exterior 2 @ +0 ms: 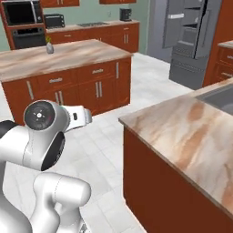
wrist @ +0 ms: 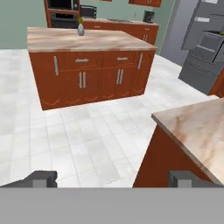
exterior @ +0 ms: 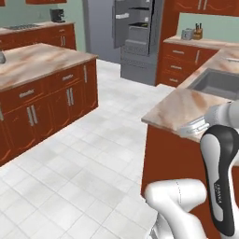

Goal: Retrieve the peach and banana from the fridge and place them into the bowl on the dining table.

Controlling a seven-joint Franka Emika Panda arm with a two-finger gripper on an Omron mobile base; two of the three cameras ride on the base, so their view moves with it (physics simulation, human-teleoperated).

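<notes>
The grey fridge stands at the far end of the kitchen with its upper doors swung open, showing dark shelves and white door bins; it also appears in the right base view and at the hand view's right edge. It is too far off to make out the peach or the banana inside. My gripper is open and holds nothing, its two dark fingertips wide apart. It hovers by the corner of the near marbled counter, far from the fridge. The bowl and the dining table are out of view.
A marbled island with red-brown cabinets stands to the left, a small vase on it. The near counter holds a sink. A wide strip of white tiled floor runs between them toward the fridge.
</notes>
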